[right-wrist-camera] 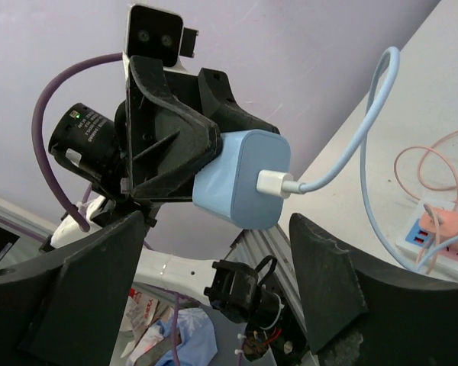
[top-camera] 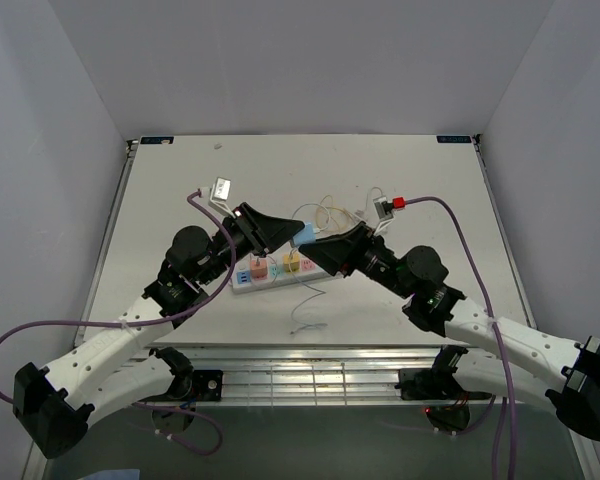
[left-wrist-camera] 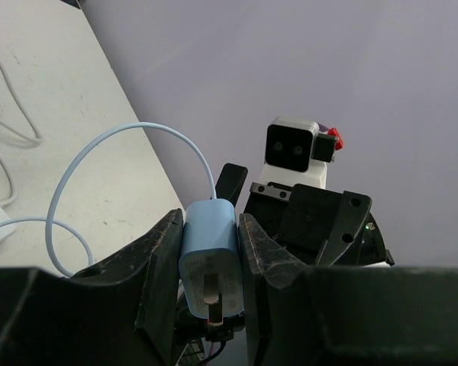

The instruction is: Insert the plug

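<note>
The plug is a light blue charger block (left-wrist-camera: 210, 248) with a blue cable (left-wrist-camera: 99, 145). My left gripper (left-wrist-camera: 211, 263) is shut on it, its prongs facing the wrist camera. It also shows in the top view (top-camera: 307, 233) and the right wrist view (right-wrist-camera: 240, 179). My right gripper (right-wrist-camera: 217, 263) is open, its fingers spread just below and either side of the block, not touching it. In the top view both grippers, left (top-camera: 288, 235) and right (top-camera: 332, 243), meet above the white power strip (top-camera: 280, 270), which has pink and yellow plugs in it.
Thin white and pink cables (top-camera: 330, 212) lie behind the strip, and a loose white cable (top-camera: 307, 310) lies in front. A purple arm cable (top-camera: 470, 240) loops on the right. A small white camera (top-camera: 221, 188) sits on the left arm.
</note>
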Action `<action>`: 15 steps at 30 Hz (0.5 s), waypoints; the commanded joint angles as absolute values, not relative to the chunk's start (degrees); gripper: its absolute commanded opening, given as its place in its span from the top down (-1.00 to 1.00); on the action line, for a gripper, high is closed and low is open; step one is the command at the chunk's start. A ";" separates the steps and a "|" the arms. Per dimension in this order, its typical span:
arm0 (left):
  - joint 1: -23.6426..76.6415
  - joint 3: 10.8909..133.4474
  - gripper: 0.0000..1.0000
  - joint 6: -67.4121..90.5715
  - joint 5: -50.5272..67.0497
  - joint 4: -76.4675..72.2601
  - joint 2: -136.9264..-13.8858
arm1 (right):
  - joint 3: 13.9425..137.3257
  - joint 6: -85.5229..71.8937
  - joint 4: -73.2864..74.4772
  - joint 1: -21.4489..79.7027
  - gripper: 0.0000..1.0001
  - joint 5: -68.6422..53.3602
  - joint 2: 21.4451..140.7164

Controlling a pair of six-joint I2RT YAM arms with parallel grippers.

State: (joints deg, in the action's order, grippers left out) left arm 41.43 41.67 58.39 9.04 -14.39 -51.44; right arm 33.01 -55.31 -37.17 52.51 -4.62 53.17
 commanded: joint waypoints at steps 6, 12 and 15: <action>41.66 40.70 1.00 59.24 9.75 -17.23 -50.54 | 33.57 -57.92 -47.99 51.77 -0.35 -2.55 54.32; 41.84 40.78 1.00 59.33 10.63 -17.84 -50.89 | 34.01 -57.13 -48.43 51.50 -0.27 -2.90 54.84; 41.92 40.87 1.00 59.24 11.07 -18.02 -51.50 | 33.75 -56.87 -48.16 51.50 -0.26 -1.94 54.49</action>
State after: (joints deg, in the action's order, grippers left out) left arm 41.45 40.97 59.44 9.76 -17.26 -51.42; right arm 32.99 -57.41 -42.22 51.75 -3.70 55.13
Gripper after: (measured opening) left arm 0.421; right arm 0.635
